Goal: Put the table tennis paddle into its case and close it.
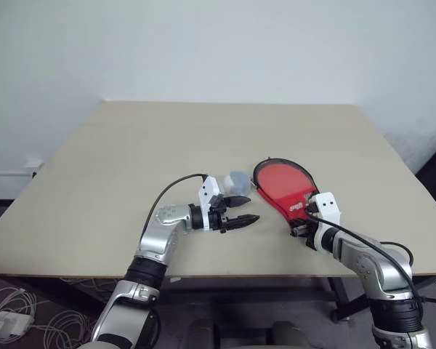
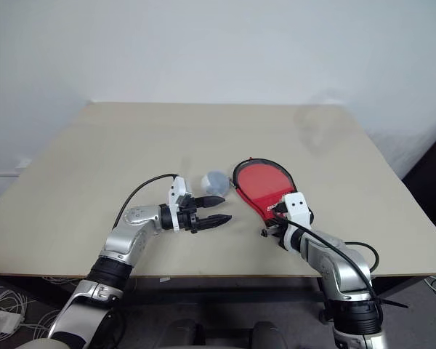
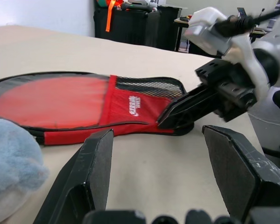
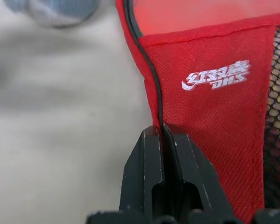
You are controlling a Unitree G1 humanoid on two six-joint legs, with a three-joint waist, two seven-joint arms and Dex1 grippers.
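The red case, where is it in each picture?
Left eye view: the case lies on the table, right of centre.
Right eye view: right of centre.
Left wrist view: across the middle.
Right wrist view: right half.
Shared landmark: the right claw, shut on its edge.

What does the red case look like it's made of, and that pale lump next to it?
The case looks like matte woven fabric: a fine weave shows around the white logo, with black mesh netting on the pocket and black piping along the edge. The pale grey lump looks soft and fuzzy, perhaps felt or foam; hard to tell.
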